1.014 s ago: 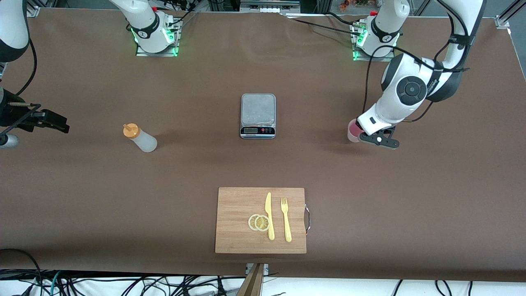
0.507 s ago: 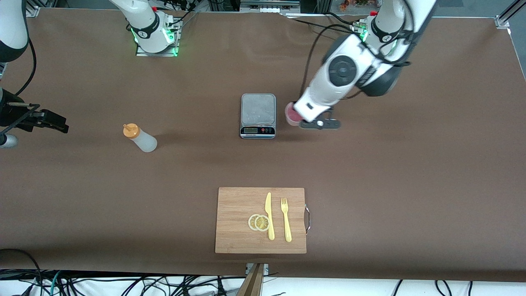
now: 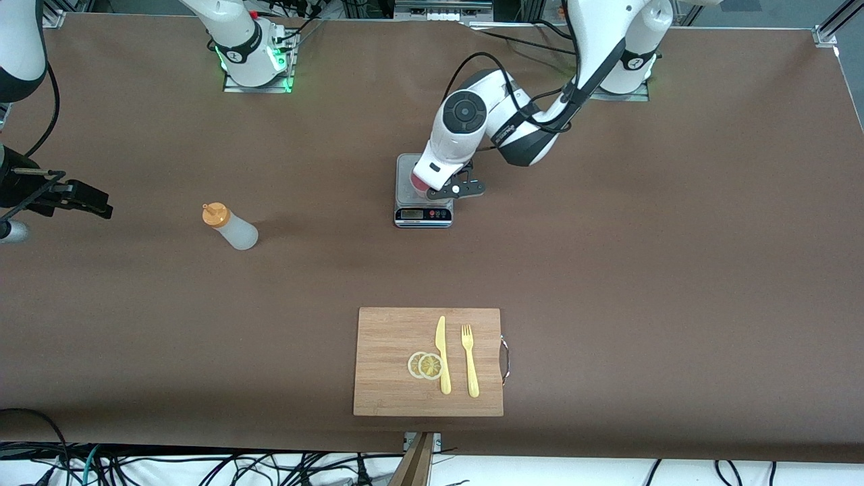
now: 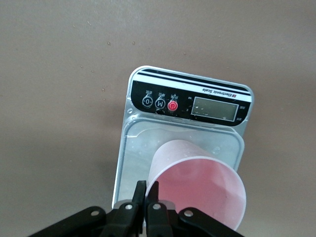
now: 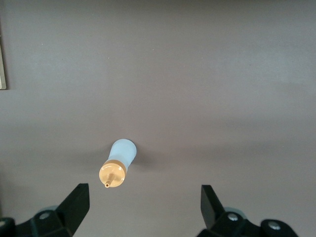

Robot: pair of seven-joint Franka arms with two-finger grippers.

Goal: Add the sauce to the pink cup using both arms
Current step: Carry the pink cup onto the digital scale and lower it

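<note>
The pink cup point(image 3: 419, 183) is upright over the plate of the grey kitchen scale point(image 3: 423, 213); I cannot tell whether it touches the plate. My left gripper point(image 3: 432, 192) is shut on the cup's rim. In the left wrist view its gripper point(image 4: 147, 190) pinches the cup's point(image 4: 197, 190) wall, one finger inside and one outside, above the scale point(image 4: 192, 103). The sauce bottle point(image 3: 231, 227) stands alone on the table toward the right arm's end. My right gripper point(image 3: 94, 201) is open and empty, over the table beside the bottle. In the right wrist view the bottle point(image 5: 118, 163) shows between the open gripper point(image 5: 143, 197).
A wooden cutting board point(image 3: 391, 391) lies near the table's front edge, nearer the front camera than the scale. On it are a yellow knife point(image 3: 442, 354), a yellow fork point(image 3: 469, 361) and two lemon slices point(image 3: 425, 365).
My left arm has carried the pink cup from the left arm's end of the table to over the scale. The right arm and the bottle have not moved.
</note>
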